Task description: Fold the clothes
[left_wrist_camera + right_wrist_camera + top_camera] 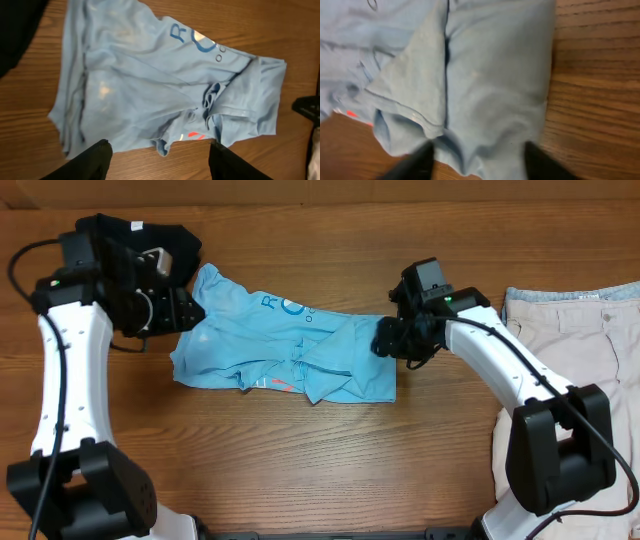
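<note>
The light blue T-shirt [285,350] lay crumpled and half-folded across the middle of the wooden table [300,470] in the overhead view, with a black garment [120,230] bunched at the far left corner and beige shorts [580,350] spread flat at the right edge, well apart from it. The left gripper [178,308] hovered at the shirt's left end and the right gripper [385,338] at its right end, one at each side. From the left wrist camera, the shirt [140,85] showed rumpled layers, blue lettering [192,40] near its far edge and a puckered knot of fabric near the middle. The left gripper [160,147] had its two dark fingers spread wide with nothing between them, high above the shirt's left end. From the right wrist camera, a sleeve [405,107] was turned over onto the shirt body [495,75], and the right gripper [477,152], slightly blurred, also had its fingers parted and empty over the cloth's lower edge. The shirt looked light, thin and limp, likely to sag and slide on the smooth wood. It seemed best pinched at its outer corners or along a hem, both ends lifted together so the layers would not drag or bunch.
</note>
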You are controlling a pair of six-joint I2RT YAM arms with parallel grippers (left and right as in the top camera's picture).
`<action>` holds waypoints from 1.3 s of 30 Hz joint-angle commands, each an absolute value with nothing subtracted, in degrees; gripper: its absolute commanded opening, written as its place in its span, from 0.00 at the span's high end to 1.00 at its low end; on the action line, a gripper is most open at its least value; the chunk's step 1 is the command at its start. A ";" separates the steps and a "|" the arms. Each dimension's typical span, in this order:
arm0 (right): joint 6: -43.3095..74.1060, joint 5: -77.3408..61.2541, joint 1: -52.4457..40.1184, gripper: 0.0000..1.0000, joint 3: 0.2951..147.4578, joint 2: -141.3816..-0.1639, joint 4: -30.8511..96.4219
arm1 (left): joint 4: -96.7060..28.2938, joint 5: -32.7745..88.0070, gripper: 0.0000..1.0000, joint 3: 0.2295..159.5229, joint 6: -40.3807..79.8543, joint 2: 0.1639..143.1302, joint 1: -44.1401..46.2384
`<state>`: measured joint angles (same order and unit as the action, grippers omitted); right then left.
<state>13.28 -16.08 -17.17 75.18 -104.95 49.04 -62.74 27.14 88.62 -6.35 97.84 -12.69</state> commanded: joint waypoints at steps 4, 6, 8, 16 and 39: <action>5.72 -12.99 -16.56 0.13 70.81 -111.13 48.45 | -62.52 28.97 0.32 88.31 -8.32 97.71 -11.60; 5.72 -13.69 -15.92 0.13 70.83 -111.77 48.29 | -62.48 29.02 0.31 88.31 -8.62 97.71 -11.60; 5.45 -15.25 -15.51 0.14 70.83 -111.79 47.90 | -62.33 28.99 0.31 88.31 -8.60 97.71 -11.60; 7.27 -5.67 -14.37 0.96 70.83 -111.79 54.00 | -61.65 28.99 0.31 88.31 -8.58 97.71 -11.60; 11.57 -29.06 -3.77 0.50 77.03 -106.32 58.96 | -60.29 25.96 0.20 88.27 -8.78 97.76 -11.55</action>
